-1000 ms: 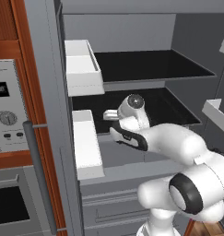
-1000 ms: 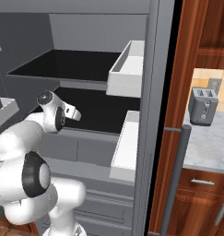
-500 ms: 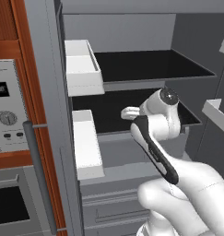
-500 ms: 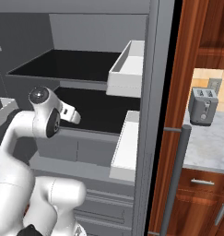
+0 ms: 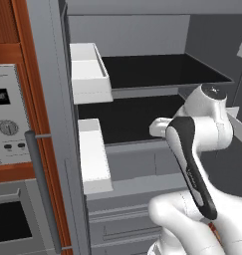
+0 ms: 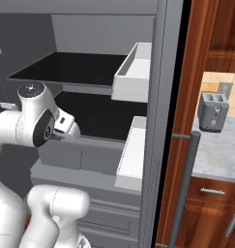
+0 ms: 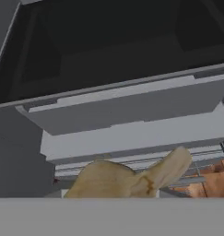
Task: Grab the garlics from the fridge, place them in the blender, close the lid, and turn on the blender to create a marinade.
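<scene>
a pale tan, lumpy garlic bulb (image 7: 132,177) sits right at the bottom of the hand view, apparently between the jaws. whether the jaws are clamped on it cannot be told, since their tips are hidden. the white arm's hand (image 5: 160,127) hangs just in front of the tall grey fridge's (image 5: 48,99) dark lower shelf (image 5: 120,117), above the grey drawers (image 7: 132,106). that placement suits drawing a bulb out toward the blender.

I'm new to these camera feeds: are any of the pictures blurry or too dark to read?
Hand view: soft and blurred, the tan garlic smeared at the bottom, fridge interior dim. Left base view: sharp, evenly lit, black shelves without glare. Right base view: equally crisp, toaster brightly lit.
</scene>
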You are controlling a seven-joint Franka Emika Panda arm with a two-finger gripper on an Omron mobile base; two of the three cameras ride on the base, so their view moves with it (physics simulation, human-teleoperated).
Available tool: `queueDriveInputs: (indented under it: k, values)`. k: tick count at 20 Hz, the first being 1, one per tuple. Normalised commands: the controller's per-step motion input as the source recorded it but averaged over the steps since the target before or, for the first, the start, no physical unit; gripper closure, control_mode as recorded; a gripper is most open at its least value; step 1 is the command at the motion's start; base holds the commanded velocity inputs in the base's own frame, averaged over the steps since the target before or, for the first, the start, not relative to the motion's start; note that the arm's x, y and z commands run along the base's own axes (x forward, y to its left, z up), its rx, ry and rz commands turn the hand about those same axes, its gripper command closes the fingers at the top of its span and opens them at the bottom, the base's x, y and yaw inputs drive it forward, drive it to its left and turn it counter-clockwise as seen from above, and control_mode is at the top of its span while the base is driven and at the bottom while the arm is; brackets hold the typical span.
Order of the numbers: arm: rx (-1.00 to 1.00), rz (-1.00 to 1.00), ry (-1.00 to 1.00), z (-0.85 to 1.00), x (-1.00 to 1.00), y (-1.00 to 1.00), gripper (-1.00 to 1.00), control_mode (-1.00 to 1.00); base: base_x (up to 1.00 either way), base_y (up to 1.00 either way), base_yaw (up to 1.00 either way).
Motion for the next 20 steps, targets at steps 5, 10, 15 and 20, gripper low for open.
queueDriveInputs:
  k: [5, 10, 15, 20]
  values:
    - [0.0, 0.0, 0.26, 0.1, -0.98, -0.06, 1.0, -1.0, 0.0, 0.0, 0.0]
    - [-0.02, 0.0, 0.3, 0.01, -0.53, 0.0, 1.0, -1.0, 0.0, 0.0, 0.0]
    - [-0.03, 0.0, 0.22, -0.12, -0.08, 0.03, 1.0, -1.0, 0.0, 0.0, 0.0]
    - [0.01, -0.01, 0.04, -0.07, -0.36, 0.07, 1.0, -1.0, 0.0, 0.0, 0.0]
